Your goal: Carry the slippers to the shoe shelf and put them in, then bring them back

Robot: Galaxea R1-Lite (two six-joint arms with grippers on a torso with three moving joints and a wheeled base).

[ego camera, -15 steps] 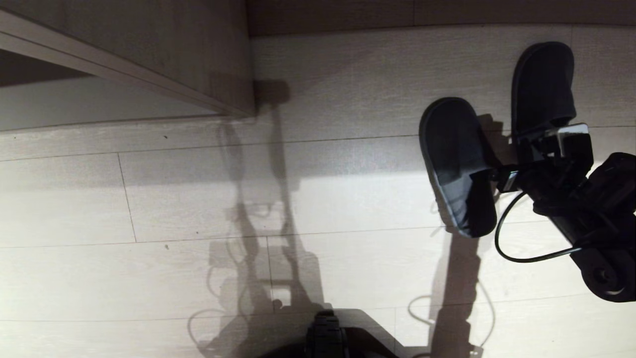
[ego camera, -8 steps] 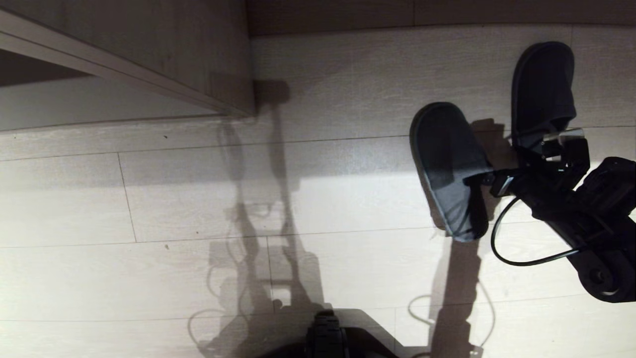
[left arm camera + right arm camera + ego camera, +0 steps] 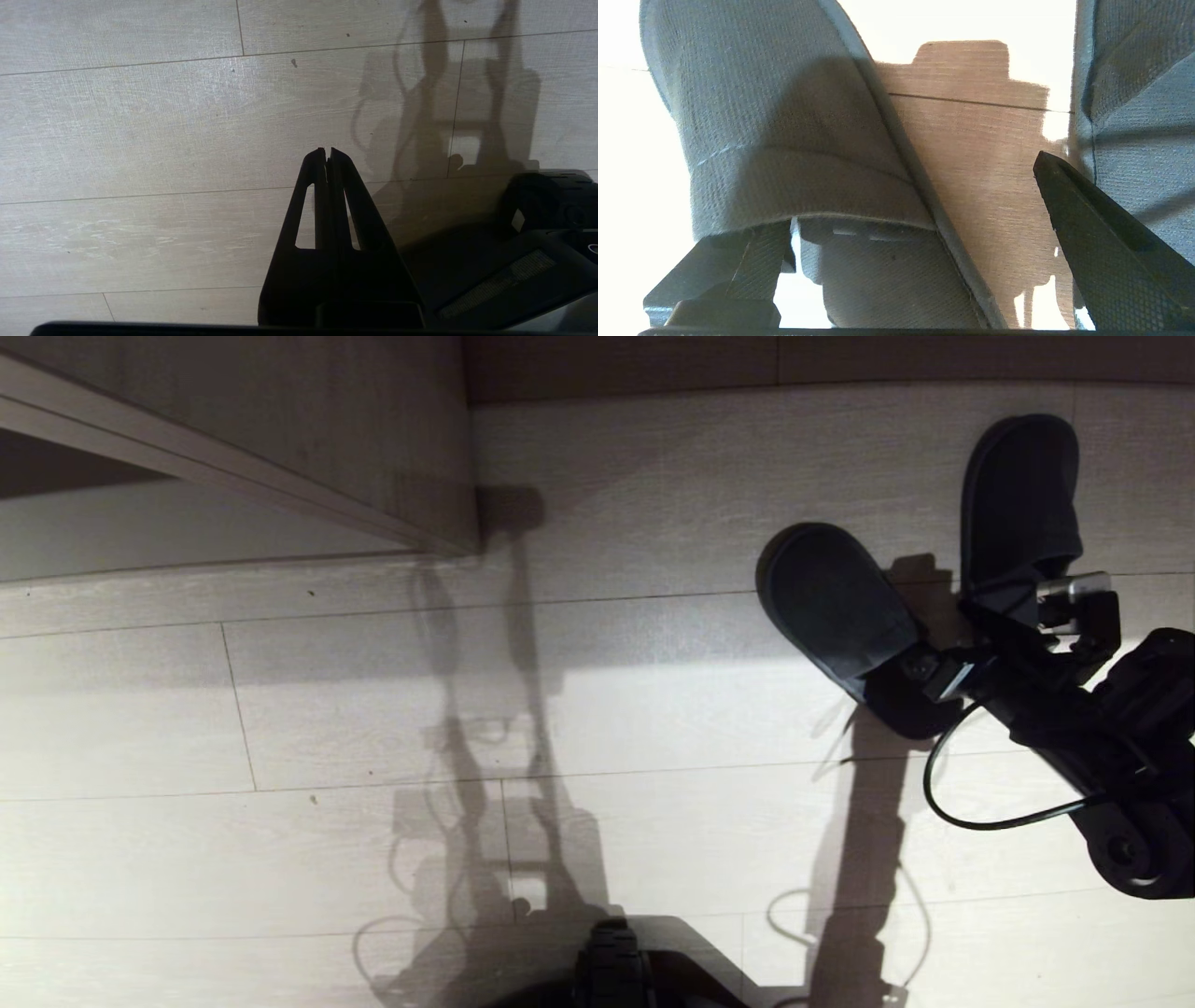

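Two dark grey slippers lie on the pale floor at the right of the head view: one nearer the middle (image 3: pixel 831 602), the other farther right (image 3: pixel 1022 495). My right gripper (image 3: pixel 994 630) is open wide between their heel ends. In the right wrist view, one of its fingers (image 3: pixel 752 261) is tucked under the fabric upper of the first slipper (image 3: pixel 784 140). The other finger (image 3: pixel 1092 233) stands beside the rim of the second slipper (image 3: pixel 1139 116). The shoe shelf (image 3: pixel 280 429) is at the far left with its pale base board (image 3: pixel 140 537). My left gripper (image 3: pixel 327 151) hangs shut over bare floor.
The robot's base (image 3: pixel 616 961) shows at the near edge of the head view. A black cable (image 3: pixel 980 821) loops under the right arm. A dark baseboard (image 3: pixel 794 359) runs along the far wall. Open floor lies between the shelf and the slippers.
The slipper nearer the middle has swung: its heel end has come up toward the gripper, its toe has shifted left, and it looks shorter. The right wrist has rolled. The other slipper lies still.
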